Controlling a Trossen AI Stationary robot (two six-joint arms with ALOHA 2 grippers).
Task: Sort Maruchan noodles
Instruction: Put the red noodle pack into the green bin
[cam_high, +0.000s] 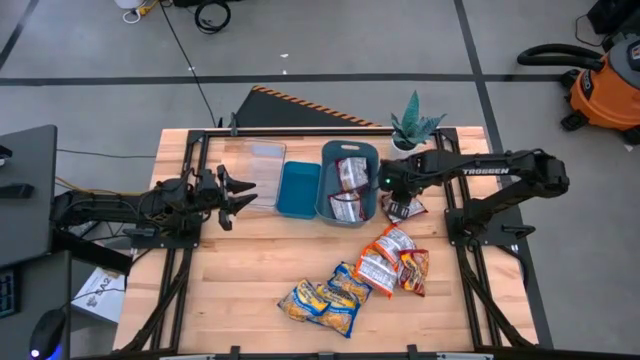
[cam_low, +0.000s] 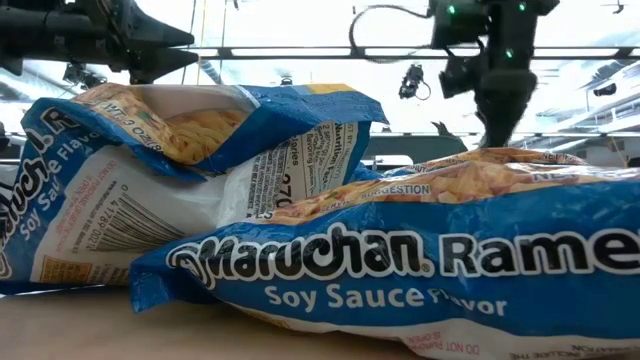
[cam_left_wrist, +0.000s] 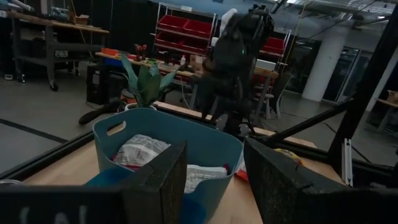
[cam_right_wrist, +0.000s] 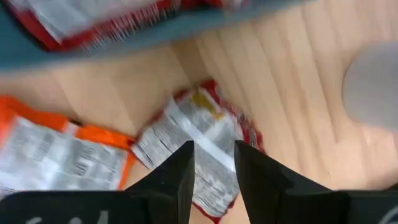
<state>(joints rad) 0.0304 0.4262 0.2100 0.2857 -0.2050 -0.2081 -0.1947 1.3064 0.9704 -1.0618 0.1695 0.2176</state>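
Note:
Two red-and-white Maruchan packets lie in the grey-blue bin (cam_high: 348, 180). Another red-and-white packet (cam_high: 406, 209) lies flat on the table just right of that bin; it also shows in the right wrist view (cam_right_wrist: 196, 146). My right gripper (cam_high: 398, 192) hangs over it pointing down, fingers a little apart (cam_right_wrist: 214, 165), touching nothing. More packets lie toward the near edge: red-and-white (cam_high: 383, 258), orange-red (cam_high: 415, 271), and yellow-and-blue (cam_high: 325, 300), which fill the low view (cam_low: 400, 260). My left gripper (cam_high: 238, 190) is open and empty (cam_left_wrist: 214, 180), left of the bins.
A clear bin (cam_high: 266, 168) and a blue bin (cam_high: 297, 188) stand left of the grey-blue bin. A potted plant (cam_high: 412, 128) stands at the far edge behind my right gripper. Bare wood lies between the bins and the packet pile.

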